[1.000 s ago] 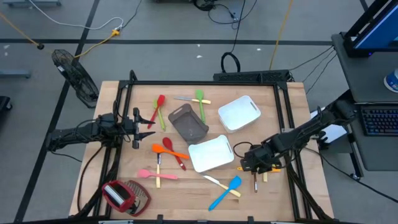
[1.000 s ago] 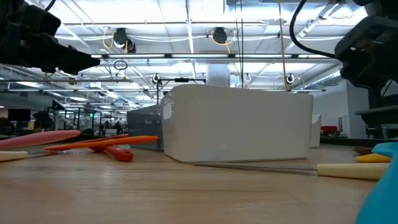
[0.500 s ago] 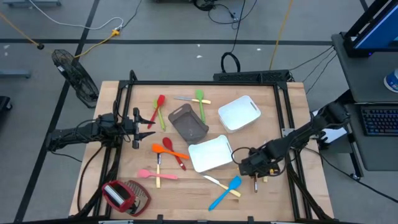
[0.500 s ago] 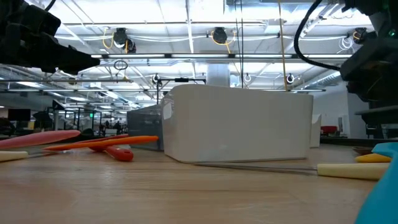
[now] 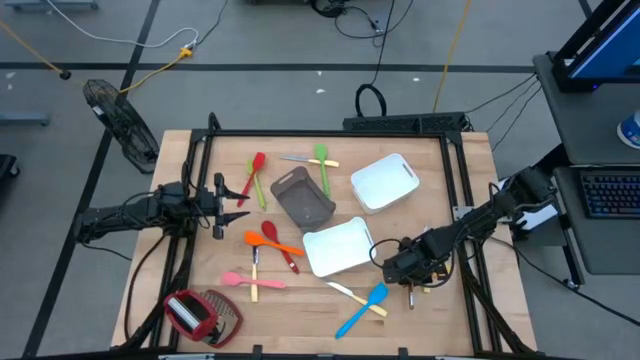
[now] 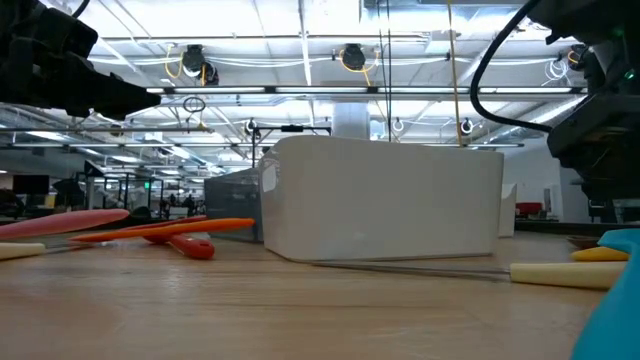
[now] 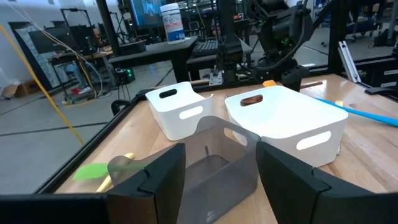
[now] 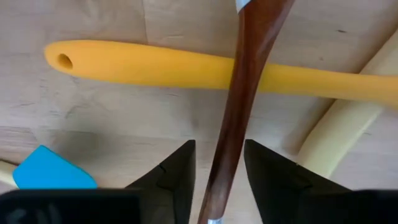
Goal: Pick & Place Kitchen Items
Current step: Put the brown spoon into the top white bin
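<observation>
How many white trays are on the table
2. One white tray sits toward the table's far side; the other lies nearer the middle, beside the right gripper.

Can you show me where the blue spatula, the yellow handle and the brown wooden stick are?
Blue spatula (image 5: 377,294): high view, on its blade.
Long yellow handle (image 8: 155,64): right wrist view, mid-shaft.
Brown wooden handle (image 8: 245,74): right wrist view, where it crosses the yellow one.

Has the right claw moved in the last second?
Yes. The right claw has moved down, closer to the table, and sits over the brown spoon handle.
</observation>
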`<state>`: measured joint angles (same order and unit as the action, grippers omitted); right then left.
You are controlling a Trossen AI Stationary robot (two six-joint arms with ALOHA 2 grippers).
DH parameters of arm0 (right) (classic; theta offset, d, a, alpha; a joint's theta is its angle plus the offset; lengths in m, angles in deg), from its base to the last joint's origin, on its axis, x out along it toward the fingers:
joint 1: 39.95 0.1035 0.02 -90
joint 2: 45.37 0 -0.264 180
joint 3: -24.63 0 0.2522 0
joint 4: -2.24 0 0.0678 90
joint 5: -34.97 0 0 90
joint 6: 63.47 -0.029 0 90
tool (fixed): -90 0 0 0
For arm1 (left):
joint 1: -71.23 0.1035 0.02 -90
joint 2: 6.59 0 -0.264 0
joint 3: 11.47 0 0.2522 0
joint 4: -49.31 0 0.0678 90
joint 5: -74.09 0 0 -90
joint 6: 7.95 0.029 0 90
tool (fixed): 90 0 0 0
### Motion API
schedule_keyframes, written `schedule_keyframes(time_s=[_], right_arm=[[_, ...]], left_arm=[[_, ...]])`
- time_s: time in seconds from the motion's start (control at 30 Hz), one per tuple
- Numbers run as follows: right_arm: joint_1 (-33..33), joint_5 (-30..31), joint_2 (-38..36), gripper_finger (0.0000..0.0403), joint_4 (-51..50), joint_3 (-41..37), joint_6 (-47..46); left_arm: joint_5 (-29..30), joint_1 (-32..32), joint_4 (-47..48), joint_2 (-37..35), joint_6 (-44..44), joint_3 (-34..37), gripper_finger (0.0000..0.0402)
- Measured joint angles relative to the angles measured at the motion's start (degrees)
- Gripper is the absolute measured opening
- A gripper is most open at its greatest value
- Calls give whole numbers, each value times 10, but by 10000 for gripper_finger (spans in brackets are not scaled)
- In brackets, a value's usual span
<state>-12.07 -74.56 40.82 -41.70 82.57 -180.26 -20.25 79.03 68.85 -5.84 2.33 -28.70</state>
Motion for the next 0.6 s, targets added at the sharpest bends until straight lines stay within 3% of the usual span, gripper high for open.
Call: schedule_keyframes(time_s=[0.27, 0.6], right_arm=[[0, 2, 0, 37, 3, 0, 6], [0, 0, -23, 34, 19, 4, 20]], left_arm=[[0, 0, 0, 0, 0, 0, 202], [0, 0, 0, 0, 0, 0, 202]])
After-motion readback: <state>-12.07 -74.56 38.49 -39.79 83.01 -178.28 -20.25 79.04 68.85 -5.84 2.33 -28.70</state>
